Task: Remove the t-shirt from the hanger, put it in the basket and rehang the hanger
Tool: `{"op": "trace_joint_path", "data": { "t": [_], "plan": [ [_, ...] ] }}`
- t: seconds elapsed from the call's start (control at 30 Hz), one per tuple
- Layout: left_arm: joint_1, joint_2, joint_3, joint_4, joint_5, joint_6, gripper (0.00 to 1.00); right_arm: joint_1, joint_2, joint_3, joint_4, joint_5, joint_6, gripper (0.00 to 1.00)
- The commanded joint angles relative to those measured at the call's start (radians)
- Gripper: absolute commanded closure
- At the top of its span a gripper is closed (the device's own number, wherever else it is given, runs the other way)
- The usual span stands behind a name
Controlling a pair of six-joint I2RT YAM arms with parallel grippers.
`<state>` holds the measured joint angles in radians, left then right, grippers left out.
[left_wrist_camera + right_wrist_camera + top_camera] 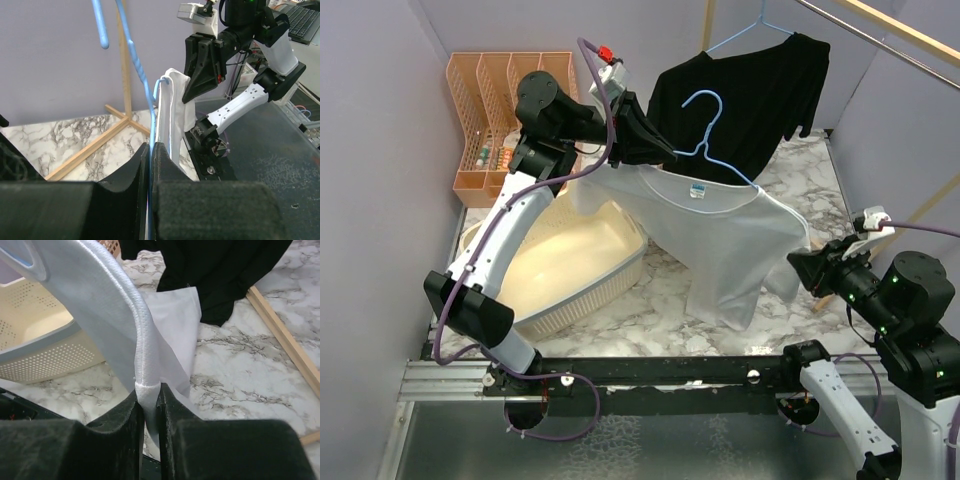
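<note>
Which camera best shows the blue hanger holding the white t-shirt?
Top external: the blue hanger shows hook, neck and an arm above the white t-shirt. Left wrist shows wire up close; right wrist just shirt fabric.

t-shirt point(725, 240): white matt cloth; hanger point(135, 57): glossy blue plastic

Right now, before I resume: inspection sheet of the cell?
Surface: marble table, partly covered by basket and shirts.
Job's things: white shirt on blue hanger, not yet off; hook on nothing.
Clutter: black shirt hung at back; basket on the left; orange organizer in the back-left corner.
Grippers: left gripper shut on hanger wire; right gripper shut on white shirt's sleeve.
Cables: purple cable looped along the left arm.
Surroundings: lilac walls; wooden rack at back right.
</note>
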<state>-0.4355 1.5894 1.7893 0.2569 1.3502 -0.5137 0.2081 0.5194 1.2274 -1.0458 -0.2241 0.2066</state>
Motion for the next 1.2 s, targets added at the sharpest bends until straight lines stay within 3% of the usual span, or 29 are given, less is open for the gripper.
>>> {"op": "trace_joint_path", "data": {
  "t": [0.0,0.3,0.57,0.77,1.03,1.17],
  "plan": [
    [0.004,-0.058,-0.034,0.059,0.024,-0.023,1.0,0.002,-0.012,-0.003,0.043,0.116,0.027,0.98],
    [0.038,-0.132,-0.102,0.068,-0.02,0.008,1.0,0.002,0.034,0.037,-0.075,0.523,0.168,0.99],
    [0.12,-0.125,-0.042,0.108,-0.078,-0.011,1.0,0.02,0.029,0.022,-0.134,0.671,0.257,0.99],
    [0.208,-0.152,-0.044,0.147,-0.056,-0.039,1.0,0.078,0.033,0.011,-0.159,0.727,0.312,0.99],
    [0.221,-0.207,-0.095,0.186,-0.063,-0.057,1.0,0.108,0.056,-0.001,-0.142,0.7,0.296,0.99],
    [0.221,-0.193,-0.14,0.408,-0.098,-0.234,1.0,0.108,0.091,-0.009,-0.12,0.552,0.241,0.99]
  ]
}}
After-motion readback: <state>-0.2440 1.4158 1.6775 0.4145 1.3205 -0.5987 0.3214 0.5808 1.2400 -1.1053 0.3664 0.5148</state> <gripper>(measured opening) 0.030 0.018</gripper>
